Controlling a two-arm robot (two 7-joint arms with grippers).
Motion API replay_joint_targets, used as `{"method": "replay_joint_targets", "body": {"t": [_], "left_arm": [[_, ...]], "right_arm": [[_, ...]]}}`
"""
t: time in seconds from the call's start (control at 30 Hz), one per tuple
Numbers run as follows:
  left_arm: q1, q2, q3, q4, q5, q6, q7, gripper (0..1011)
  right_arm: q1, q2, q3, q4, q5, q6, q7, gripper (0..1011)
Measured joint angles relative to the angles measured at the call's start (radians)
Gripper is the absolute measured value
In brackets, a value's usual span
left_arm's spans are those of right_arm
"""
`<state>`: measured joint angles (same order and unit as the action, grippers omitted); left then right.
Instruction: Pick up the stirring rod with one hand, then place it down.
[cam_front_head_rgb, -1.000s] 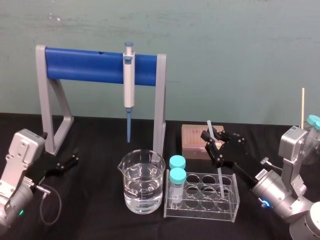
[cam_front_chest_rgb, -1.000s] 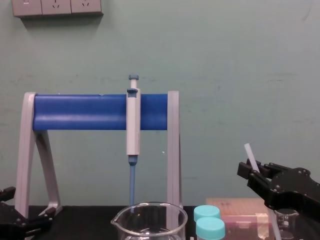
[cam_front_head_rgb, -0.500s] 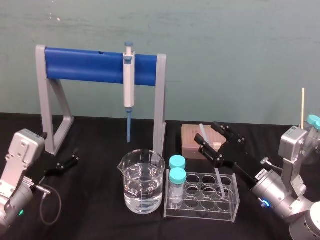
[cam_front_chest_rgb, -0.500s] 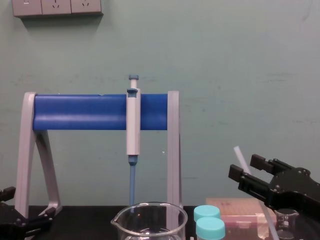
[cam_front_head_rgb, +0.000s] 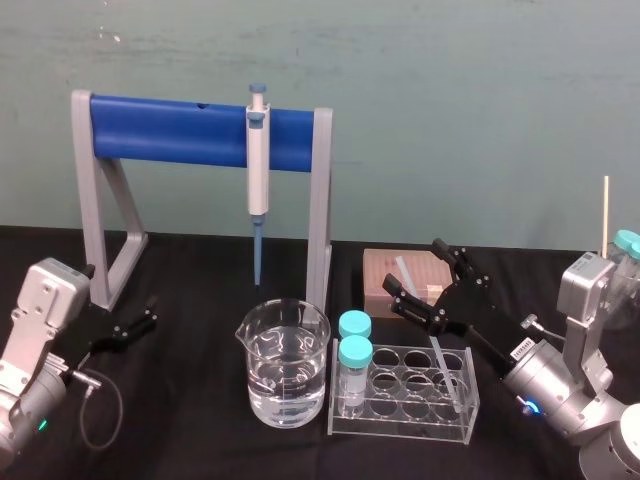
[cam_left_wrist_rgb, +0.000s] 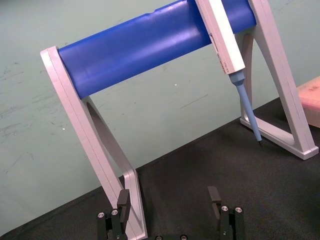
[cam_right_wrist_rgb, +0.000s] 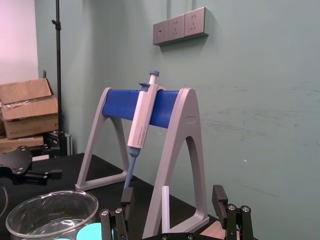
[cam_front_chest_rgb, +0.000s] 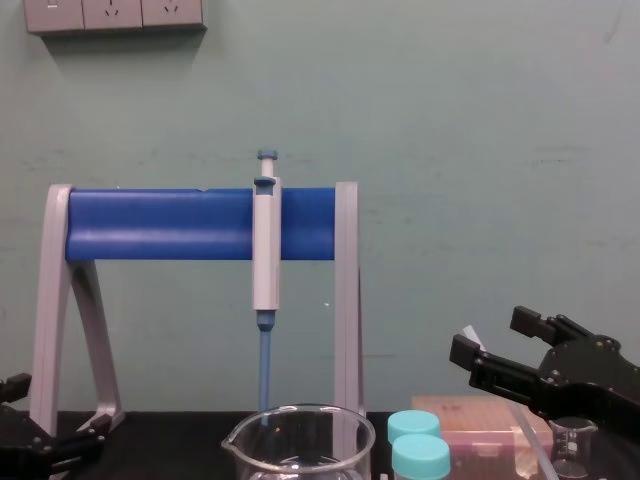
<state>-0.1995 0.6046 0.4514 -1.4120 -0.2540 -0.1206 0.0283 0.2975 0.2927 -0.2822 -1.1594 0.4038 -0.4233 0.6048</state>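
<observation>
Black worktop (cam_front_head_rgb: 200, 290), green wall, and the rod (cam_front_head_rgb: 440, 355) leans in the clear rack (cam_front_head_rgb: 400, 420) with the right hand (cam_front_head_rgb: 413, 268) around its top, fingers (cam_front_head_rgb: 410, 303) spread clear of it, so placing looks basically done, just the retreat left; left gripper (cam_front_head_rgb: 135, 325) is parked, fingers apart.

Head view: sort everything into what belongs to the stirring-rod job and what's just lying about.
Job: stirring rod, leaning in the tube rack; right gripper, open around it.

Lying about: beaker of clear liquid, pipette on its blue stand, two capped tubes, pink box, left gripper parked at the left, open.
</observation>
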Motion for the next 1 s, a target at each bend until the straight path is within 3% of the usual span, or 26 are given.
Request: {"method": "replay_joint_targets", "body": {"t": [0.47, 0.77, 1.0], "left_arm": [[0.000, 0.000, 0.000, 0.000, 0.000, 0.000, 0.000, 1000], [0.000, 0.000, 0.000, 0.000, 0.000, 0.000, 0.000, 1001], [0.000, 0.000, 0.000, 0.000, 0.000, 0.000, 0.000, 1000]], "right_arm": [[-0.002, 0.000, 0.000, -0.004, -0.002, -0.001, -0.003, 1002], [-0.022, -0.002, 0.014, -0.056, -0.022, -0.029, -0.043, 1002], [-0.046, -0.008, 0.052, -0.111, -0.070, -0.059, -0.118, 1002]]}}
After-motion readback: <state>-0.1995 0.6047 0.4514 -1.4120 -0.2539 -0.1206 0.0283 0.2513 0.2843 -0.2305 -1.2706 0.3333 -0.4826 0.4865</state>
